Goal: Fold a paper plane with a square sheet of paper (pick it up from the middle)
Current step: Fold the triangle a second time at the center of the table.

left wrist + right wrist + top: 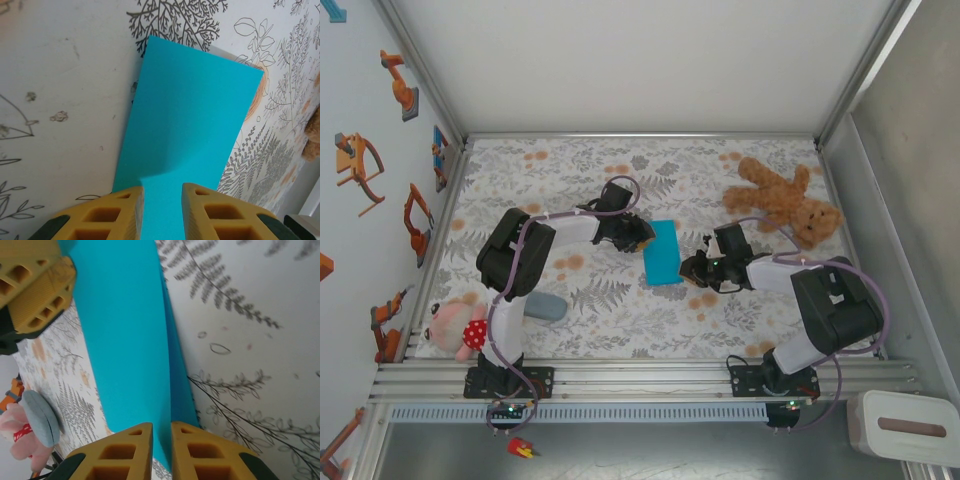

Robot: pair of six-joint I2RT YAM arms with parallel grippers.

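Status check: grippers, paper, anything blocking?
Left gripper open, straddling the square sheet of paper. Right gripper narrow around its edge, grip unconfirmed. Sheet folded to a rectangle, no plane yet. Teddy bear and grey case well clear.

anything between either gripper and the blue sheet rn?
Nothing visible. The blue sheet runs between the fingers of both the left gripper and the right gripper. The teddy bear, grey-blue case and pink plush lie off to the sides.
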